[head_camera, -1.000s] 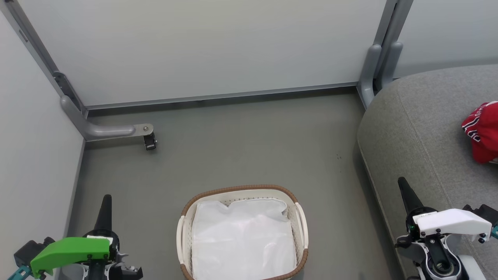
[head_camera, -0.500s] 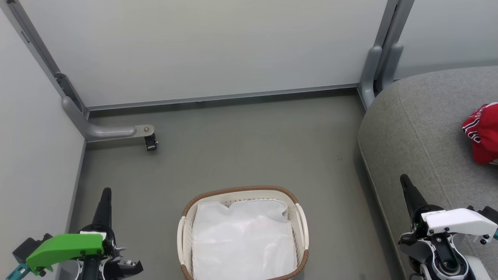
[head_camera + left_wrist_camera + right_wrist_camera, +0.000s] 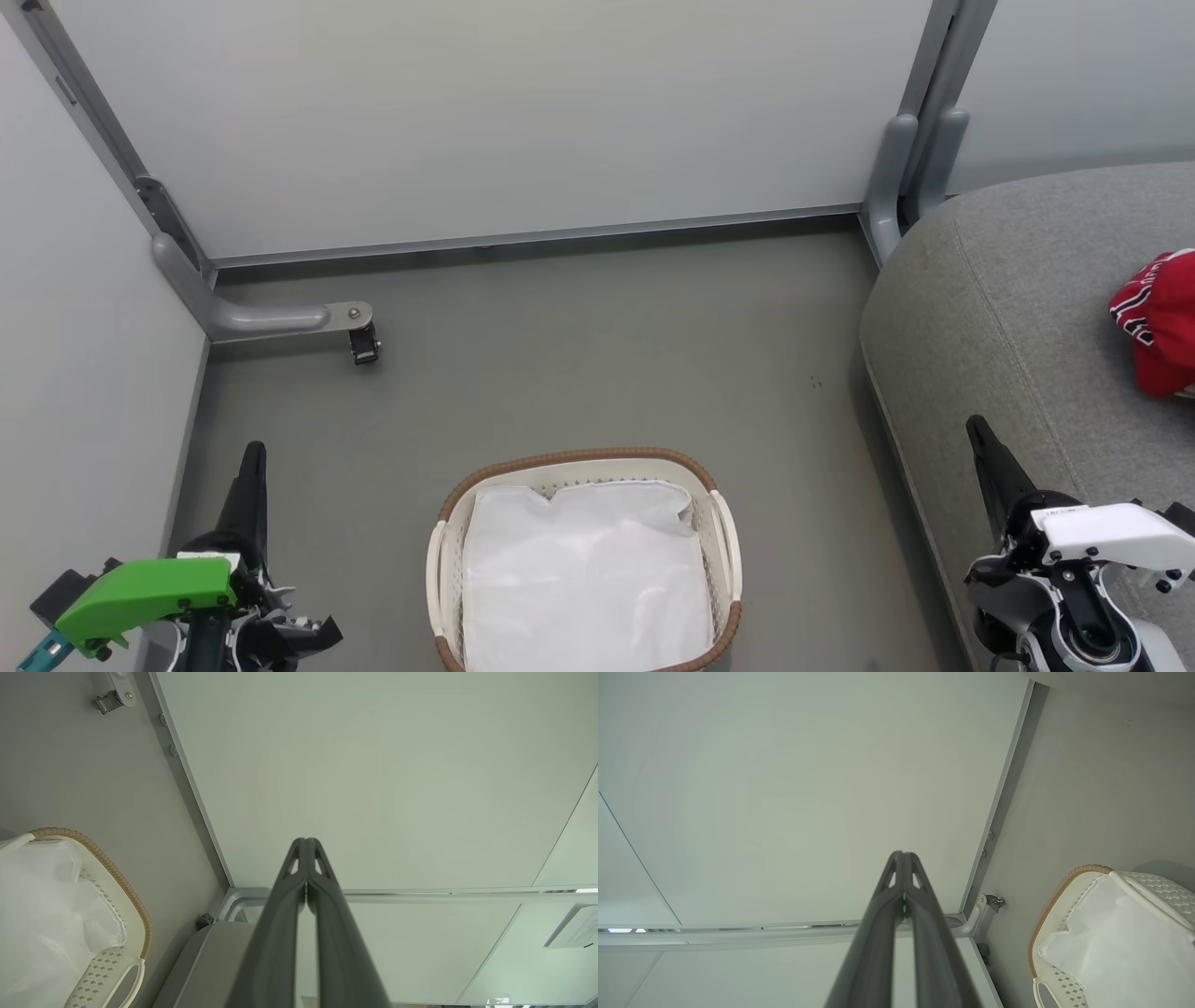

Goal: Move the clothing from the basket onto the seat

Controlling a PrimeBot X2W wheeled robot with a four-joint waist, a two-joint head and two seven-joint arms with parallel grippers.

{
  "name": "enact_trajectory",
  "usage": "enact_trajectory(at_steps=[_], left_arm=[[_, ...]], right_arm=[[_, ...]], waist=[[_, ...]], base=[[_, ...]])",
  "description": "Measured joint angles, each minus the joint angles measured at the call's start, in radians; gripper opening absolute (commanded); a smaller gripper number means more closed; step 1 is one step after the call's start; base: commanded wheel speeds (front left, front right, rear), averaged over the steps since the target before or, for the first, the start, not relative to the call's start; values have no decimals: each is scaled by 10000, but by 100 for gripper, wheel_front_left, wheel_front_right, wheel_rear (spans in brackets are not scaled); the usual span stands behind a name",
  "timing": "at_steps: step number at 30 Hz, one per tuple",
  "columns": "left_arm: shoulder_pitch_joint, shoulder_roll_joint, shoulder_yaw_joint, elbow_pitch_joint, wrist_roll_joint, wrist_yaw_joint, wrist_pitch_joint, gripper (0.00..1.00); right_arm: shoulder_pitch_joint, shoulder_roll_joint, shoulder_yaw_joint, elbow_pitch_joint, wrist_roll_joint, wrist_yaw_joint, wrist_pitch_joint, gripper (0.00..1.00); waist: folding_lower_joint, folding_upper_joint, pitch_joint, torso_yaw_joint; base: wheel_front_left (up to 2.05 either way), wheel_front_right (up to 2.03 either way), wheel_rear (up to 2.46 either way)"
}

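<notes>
The cream basket (image 3: 439,560) with its brown woven rim stands on the floor at the bottom centre, holding a white cloth liner (image 3: 583,579); its rim shows too in the left wrist view (image 3: 122,884) and the right wrist view (image 3: 1049,905). Red clothing (image 3: 1158,322) with white trim lies on the grey seat (image 3: 999,299) at the right edge. My left gripper (image 3: 253,455) is shut and empty at the lower left, left of the basket. My right gripper (image 3: 977,427) is shut and empty at the lower right, over the seat's front edge. Both wrist views show shut fingertips (image 3: 306,842) (image 3: 902,855).
White partition panels (image 3: 485,121) with grey frames close the back and left. A grey bracket foot with a caster (image 3: 362,343) juts onto the floor at the left. A grey post (image 3: 896,168) stands beside the seat's back corner. Grey floor (image 3: 597,355) lies between the basket and the panels.
Both grippers have risen slightly, still shut. The whole picture has shifted a little down and right. Basket and clothing stay in place.
</notes>
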Motion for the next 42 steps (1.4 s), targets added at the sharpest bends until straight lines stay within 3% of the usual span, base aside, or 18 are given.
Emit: enact_trajectory(at_steps=[7, 42], left_arm=[[-53, 2, 29, -79, -437, -10, 94, 0], [-74, 4, 31, -92, -439, -10, 98, 0]], right_arm=[[31, -2, -58, -104, 462, 0, 111, 0], [32, -4, -63, -111, 464, 0, 111, 0]], waist=[[0, 0, -21, 11], [0, 0, -21, 11]], base=[[0, 0, 0], [0, 0, 0]])
